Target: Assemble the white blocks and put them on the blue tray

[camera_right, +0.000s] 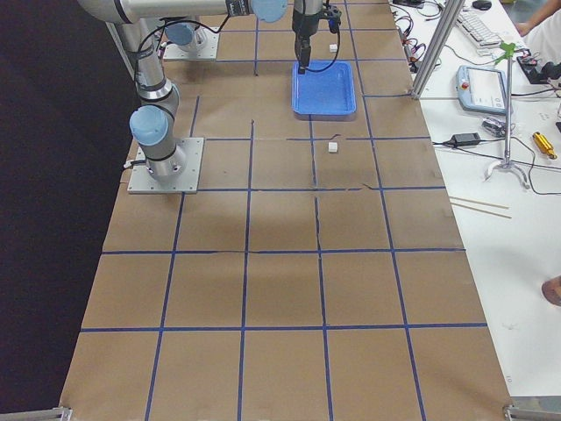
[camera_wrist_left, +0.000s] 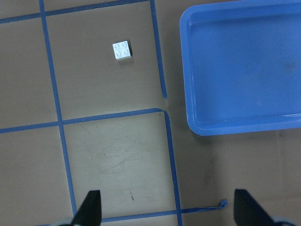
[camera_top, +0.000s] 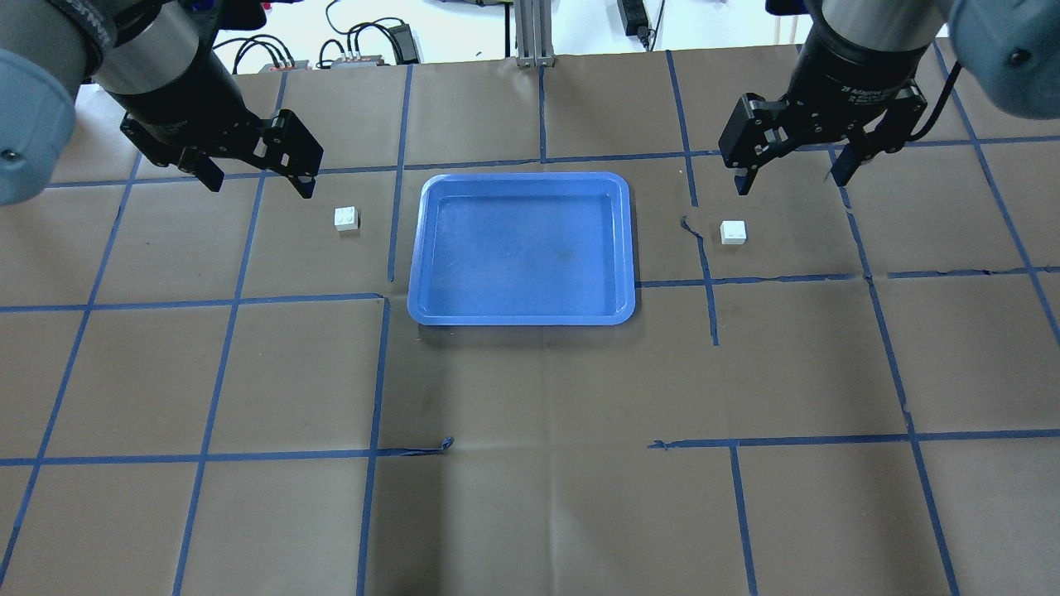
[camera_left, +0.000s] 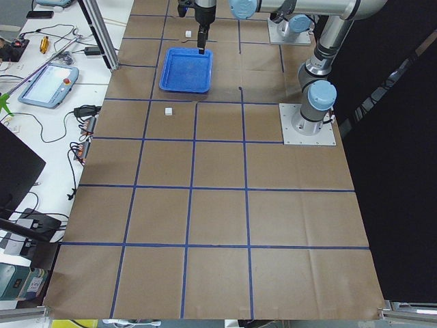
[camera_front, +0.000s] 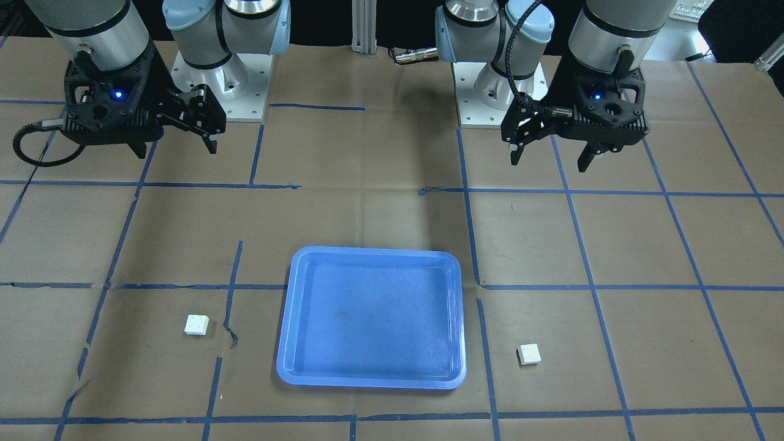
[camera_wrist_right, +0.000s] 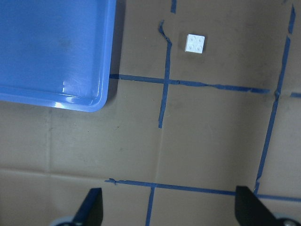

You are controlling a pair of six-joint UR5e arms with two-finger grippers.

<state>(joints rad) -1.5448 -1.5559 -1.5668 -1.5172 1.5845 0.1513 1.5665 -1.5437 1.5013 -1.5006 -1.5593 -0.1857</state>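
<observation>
**Apart on the table: left block (camera_top: 347, 218) and right block (camera_top: 733, 232), with the tray (camera_top: 522, 176) between them**

Both white blocks lie flat on the brown paper, outside the blue tray and not joined. Each shows its four round studs facing up in the wrist views.

The left block (camera_wrist_left: 122, 51) sits near the tray's left rim (camera_wrist_left: 186, 70) without touching it, and a strip of blue tape runs between the two. The right block (camera_wrist_right: 195, 44) sits near the tray's right side (camera_wrist_right: 110, 47), also clear of it, with a torn strip of tape just beside it on the tray's side. In the front-facing view the left block (camera_front: 529, 354) is on the right of the tray (camera_front: 370, 250) and the right block (camera_front: 196, 325) is on its left.

The tray lies level near the middle of the table (camera_top: 530, 497), which is covered in brown paper marked with a grid of blue tape.

The left gripper (camera_top: 261, 184) hangs above the table on its own side, well apart from the left block. Its jaws are spread wide with nothing between them. The right gripper (camera_top: 791, 184) hangs likewise over its side, jaws also spread and holding nothing. In each wrist view the two dark fingertips (camera_wrist_left: 91, 207) stand far apart at the bottom edge, over bare paper and tape.
</observation>
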